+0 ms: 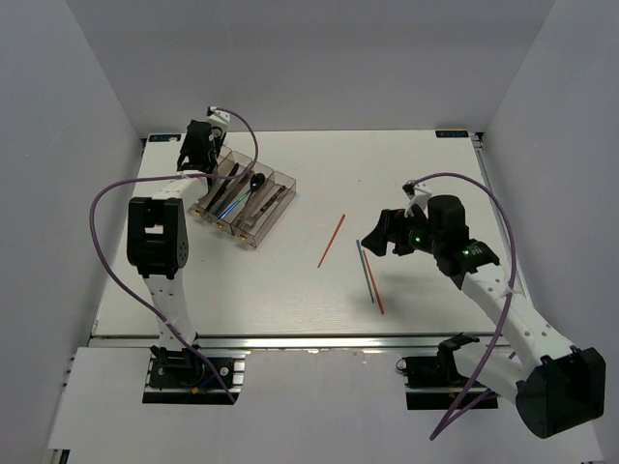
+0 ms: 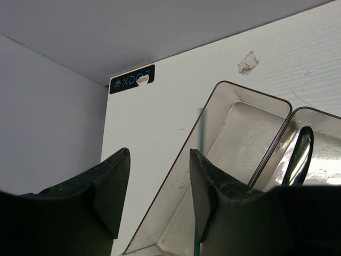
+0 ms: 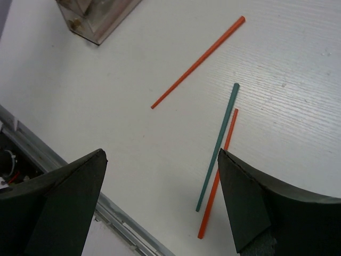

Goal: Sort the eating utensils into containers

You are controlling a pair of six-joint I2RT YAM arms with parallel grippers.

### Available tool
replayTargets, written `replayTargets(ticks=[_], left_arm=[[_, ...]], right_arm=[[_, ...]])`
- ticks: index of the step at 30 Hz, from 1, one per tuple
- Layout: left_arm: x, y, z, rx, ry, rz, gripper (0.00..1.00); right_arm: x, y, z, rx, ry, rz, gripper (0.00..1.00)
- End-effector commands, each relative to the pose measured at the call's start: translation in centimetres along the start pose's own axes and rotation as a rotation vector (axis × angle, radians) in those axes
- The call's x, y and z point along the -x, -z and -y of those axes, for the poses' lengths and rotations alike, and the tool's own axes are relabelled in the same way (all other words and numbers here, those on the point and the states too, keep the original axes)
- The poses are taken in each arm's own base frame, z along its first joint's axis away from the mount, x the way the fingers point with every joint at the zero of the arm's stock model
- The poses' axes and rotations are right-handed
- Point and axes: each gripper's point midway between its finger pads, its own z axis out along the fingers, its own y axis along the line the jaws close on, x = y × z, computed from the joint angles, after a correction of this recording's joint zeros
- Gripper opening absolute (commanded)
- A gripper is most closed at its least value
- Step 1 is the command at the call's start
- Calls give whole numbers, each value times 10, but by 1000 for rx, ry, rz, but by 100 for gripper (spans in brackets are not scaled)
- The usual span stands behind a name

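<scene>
3 chopsticks loose on table, 1 green stick at tray

Readable only from left wrist: black sticker (image 2: 132, 79) at far edge of table (image 2: 160, 122), pale lettering "XDO" plus 1 more letter half covered by a torn scrap. Too small to read from above.

Also in that view: left hand (image 2: 160, 181) with fingers apart, clamping nothing, over end compartment of smoky tray (image 2: 240, 128). Thin upright green chopstick (image 2: 201, 133) along 1 finger's inner edge, contact impossible to tell. Dark utensil (image 2: 299, 152) in next compartment.

From above only: whole 4-compartment tray at far left.

Right wrist view: right hand (image 3: 160, 154) spread wide, empty, lone orange chopstick (image 3: 198, 61) beyond its fingers. Nearby, loose green chopstick (image 3: 217, 146) lying just beside 2nd orange chopstick (image 3: 217, 173), all well apart from tray.
</scene>
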Motion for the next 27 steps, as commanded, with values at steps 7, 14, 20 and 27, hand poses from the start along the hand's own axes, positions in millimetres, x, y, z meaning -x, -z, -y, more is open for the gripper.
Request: replayTargets(ticks=[7,14,20,27], left_arm=[[96,63,-69,67,305,206,69],[132,164,-126,111,717,236,91],[97,240,-75,-170,837,209,98],[30,283,-30,-286,811,171,98]], right_arm=[[-29,-34,57,-324,29,-185,89],[-60,-48,47,-443,69,-277,68],[-81,-46,54,-476,73,-351,39],[-101,-47,61,-490,82,-434,30]])
